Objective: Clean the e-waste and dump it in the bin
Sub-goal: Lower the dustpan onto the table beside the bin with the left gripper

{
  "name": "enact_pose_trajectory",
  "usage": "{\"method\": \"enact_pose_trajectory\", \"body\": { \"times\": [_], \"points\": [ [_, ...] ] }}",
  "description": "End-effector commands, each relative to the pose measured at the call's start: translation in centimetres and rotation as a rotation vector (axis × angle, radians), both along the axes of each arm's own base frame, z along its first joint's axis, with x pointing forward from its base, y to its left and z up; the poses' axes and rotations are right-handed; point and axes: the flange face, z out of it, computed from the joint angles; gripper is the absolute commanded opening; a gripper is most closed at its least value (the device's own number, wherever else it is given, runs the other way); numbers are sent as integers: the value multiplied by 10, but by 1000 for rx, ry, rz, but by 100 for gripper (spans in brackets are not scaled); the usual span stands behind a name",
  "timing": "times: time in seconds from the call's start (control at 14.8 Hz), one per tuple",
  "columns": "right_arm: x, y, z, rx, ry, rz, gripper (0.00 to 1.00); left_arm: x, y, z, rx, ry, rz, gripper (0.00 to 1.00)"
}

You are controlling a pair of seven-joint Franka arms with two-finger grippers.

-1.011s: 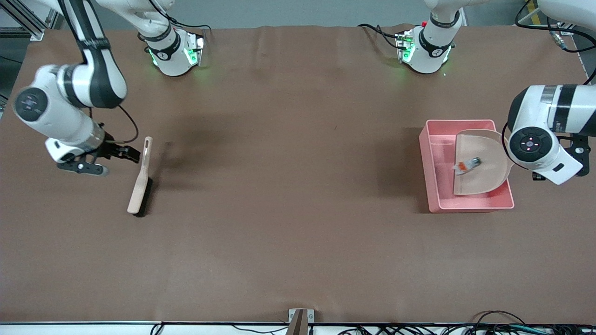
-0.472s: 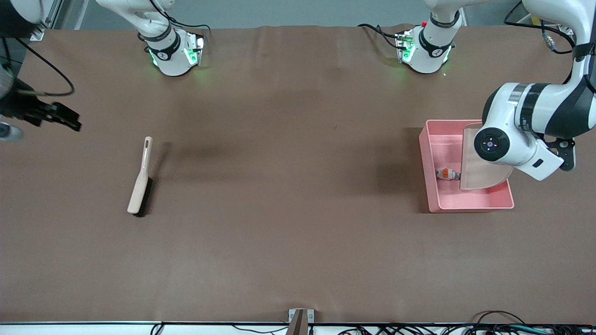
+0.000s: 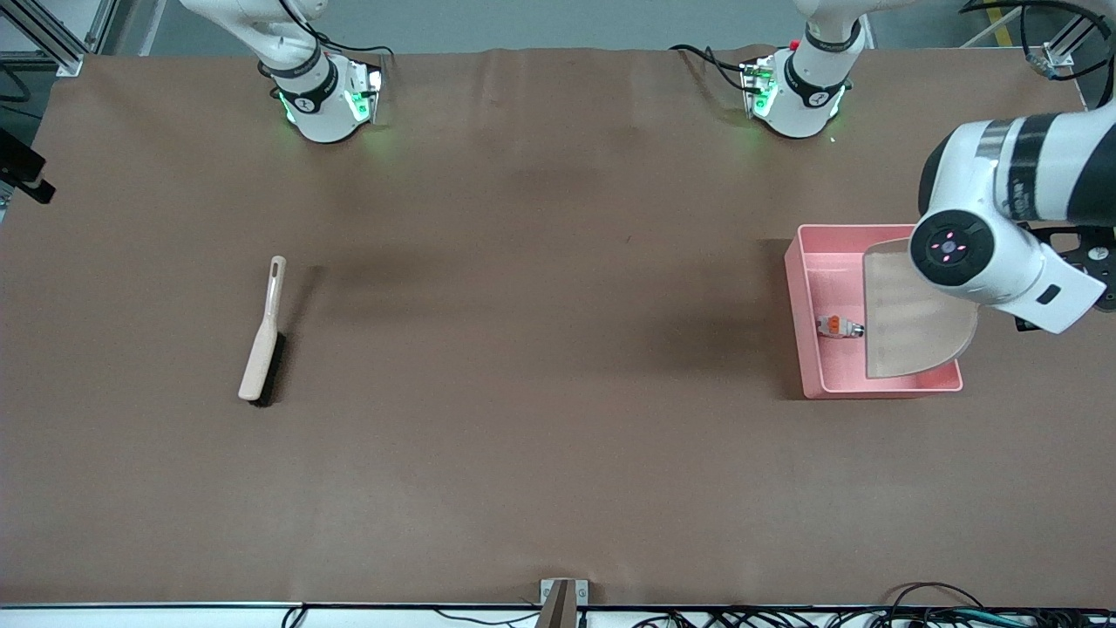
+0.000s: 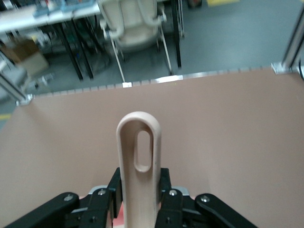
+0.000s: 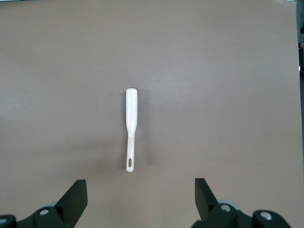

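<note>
One piece of e-waste [image 3: 839, 326], the white part with orange marks, lies on the floor of the pink bin [image 3: 795, 305], toward the wall that faces the middle of the table. The small black block cannot be made out in any view; it may be hidden under the dustpan.

Handling: the visible part looks tiny, light and rigid. It would likely slide freely on smooth plastic and be awkward to pinch directly, so it is better moved with a brush and pan. The dustpan [image 3: 915, 327] is a thin, stiff, light plastic shell; the proper hold is its handle [image 4: 138, 161], near the base, where the jaws get flat contact.

Tool state: the left gripper [image 4: 137, 202] is clamped on the dustpan handle and holds the pan tilted over the bin at the left arm's end of the table. The right gripper [image 5: 140, 199] has its fingers spread wide, holds nothing, and waits high over the brush [image 3: 262, 336].

View differences: the front view shows the bin, the e-waste and the pan blade, but the left arm's wrist hides the grip. The left wrist view shows the jaws closed on the handle, but only a bit of the bin and no e-waste. The right wrist view shows the open fingers and the brush lying flat on the table [image 3: 540, 392]; in the front view that gripper is almost out of frame.
</note>
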Motion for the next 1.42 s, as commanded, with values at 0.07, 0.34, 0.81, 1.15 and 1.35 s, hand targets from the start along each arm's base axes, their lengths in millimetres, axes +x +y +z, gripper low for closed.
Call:
{"method": "enact_pose_trajectory", "body": {
  "times": [0.07,0.34,0.81,1.15,1.35],
  "points": [
    [0,0,-1,-1,26,17,100,0,-51,22,-201,15,-13,0],
    [-10,2,2,3,59,17,100,-3,-119,-20,-426,46,30,1],
    [-8,15,-1,1,66,29,100,11,-221,-144,-582,-32,139,0],
    [-8,16,-5,4,77,31,100,6,-251,-178,-630,-47,163,0],
    [-9,10,-33,0,99,21,100,2,-261,-199,-630,-41,162,0]
  ]
}}
